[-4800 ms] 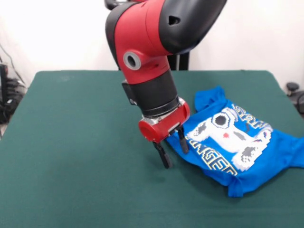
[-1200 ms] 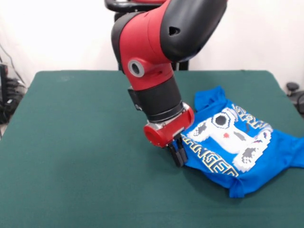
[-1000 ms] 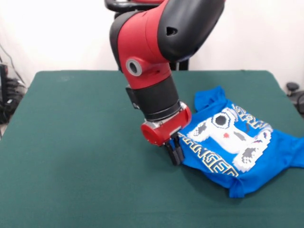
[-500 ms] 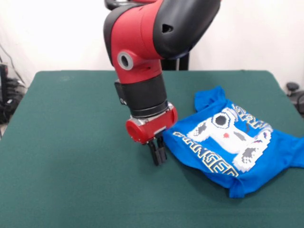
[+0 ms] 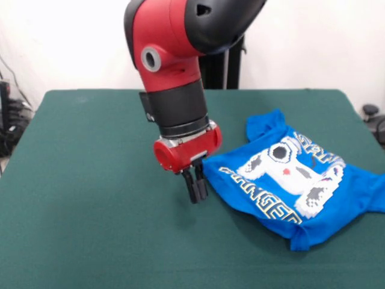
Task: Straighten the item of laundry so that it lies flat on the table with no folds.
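Note:
The bright blue T-shirt point(image 5: 295, 180) with a white game-controller print and yellow-outlined lettering lies on the right part of the dark green table point(image 5: 90, 198). It is rumpled, with its near edge folded and one sleeve reaching the right edge of the picture. My gripper point(image 5: 197, 188) hangs from the red and black arm at the shirt's left edge. Its fingers are shut and empty, just beside the shirt's left corner.
The arm's red wrist and black forearm point(image 5: 180, 90) come down over the table's middle from the top. Dark cables and gear point(image 5: 12, 120) stand off the table's left side, and a dark object point(image 5: 373, 117) off its right side.
The gripper closed beside the shirt's left edge, then moved left and slightly up. The shirt has stayed put.

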Controlling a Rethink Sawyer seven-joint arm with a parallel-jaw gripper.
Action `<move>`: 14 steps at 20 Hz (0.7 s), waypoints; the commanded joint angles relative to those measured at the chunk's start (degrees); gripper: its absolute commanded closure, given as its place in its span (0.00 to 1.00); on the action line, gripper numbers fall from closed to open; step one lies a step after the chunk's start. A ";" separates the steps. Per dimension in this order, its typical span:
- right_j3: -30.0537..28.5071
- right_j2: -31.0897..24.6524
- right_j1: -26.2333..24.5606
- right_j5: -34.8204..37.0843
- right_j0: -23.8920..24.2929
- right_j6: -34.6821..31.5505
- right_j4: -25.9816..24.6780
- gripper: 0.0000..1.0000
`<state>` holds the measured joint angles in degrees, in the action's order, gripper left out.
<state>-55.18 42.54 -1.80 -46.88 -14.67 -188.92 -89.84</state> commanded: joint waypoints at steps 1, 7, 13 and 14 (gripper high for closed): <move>-4.26 -5.55 -0.30 -5.79 -2.54 4.74 -3.15 1.00; -6.41 0.17 2.74 -16.11 -5.31 -5.21 -12.09 1.00; -5.40 -0.54 0.67 -16.12 -4.90 -7.54 -13.29 1.00; -5.25 -1.14 0.51 -15.78 -4.64 -6.70 -12.92 1.00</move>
<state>-56.79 45.90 1.54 -60.15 -19.02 -188.92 -101.83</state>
